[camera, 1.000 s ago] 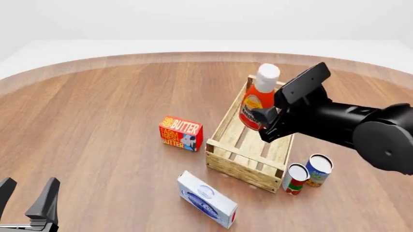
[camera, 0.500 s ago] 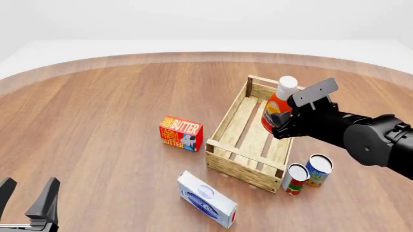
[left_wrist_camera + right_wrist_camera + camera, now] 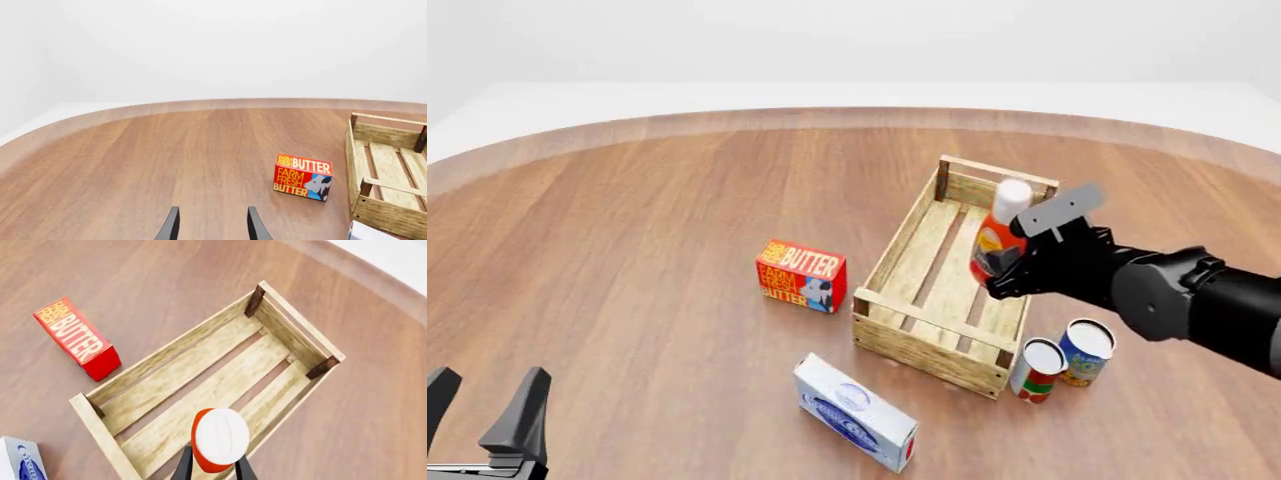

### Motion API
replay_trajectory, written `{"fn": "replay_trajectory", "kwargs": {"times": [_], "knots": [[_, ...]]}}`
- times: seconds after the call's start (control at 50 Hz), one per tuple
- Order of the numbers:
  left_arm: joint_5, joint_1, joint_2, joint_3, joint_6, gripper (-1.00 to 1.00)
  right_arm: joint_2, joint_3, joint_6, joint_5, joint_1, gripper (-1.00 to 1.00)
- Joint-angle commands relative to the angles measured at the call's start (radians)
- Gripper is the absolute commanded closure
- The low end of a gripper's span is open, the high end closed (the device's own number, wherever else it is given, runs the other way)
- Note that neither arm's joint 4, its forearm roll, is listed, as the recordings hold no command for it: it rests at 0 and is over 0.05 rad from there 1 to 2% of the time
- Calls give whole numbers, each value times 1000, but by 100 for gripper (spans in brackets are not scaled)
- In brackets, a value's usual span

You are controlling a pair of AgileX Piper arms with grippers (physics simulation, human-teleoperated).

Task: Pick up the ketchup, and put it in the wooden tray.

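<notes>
The ketchup (image 3: 996, 238) is a red-orange bottle with a white cap, held nearly upright over the right side of the wooden tray (image 3: 928, 352). My right gripper (image 3: 1001, 268) is shut on the bottle's lower body. In the right wrist view the ketchup's cap (image 3: 219, 437) shows from above between the fingers (image 3: 183, 468), with the tray's slats (image 3: 200, 390) below; whether the bottle touches the slats cannot be told. My left gripper (image 3: 487, 410) is open and empty at the near left, far from the tray. It also shows open in the left wrist view (image 3: 212, 226).
A red butter box (image 3: 802, 275) stands left of the tray. A white box (image 3: 857, 412) lies in front of it. A red-and-green can (image 3: 1040, 370) and a blue can (image 3: 1085, 352) stand at the tray's near right corner, under my right arm.
My right gripper has carried the ketchup rightward and then down, lower over the tray's right side. The left arm has not moved.
</notes>
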Motion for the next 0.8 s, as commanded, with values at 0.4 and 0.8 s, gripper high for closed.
{"fn": "replay_trajectory", "kwargs": {"times": [0.4,0.8], "knots": [[0,0,0,0,0,-100,126,103,-92,-220,-28,100],[0,0,0,0,0,-100,226,20,-119,-228,-30,100]]}}
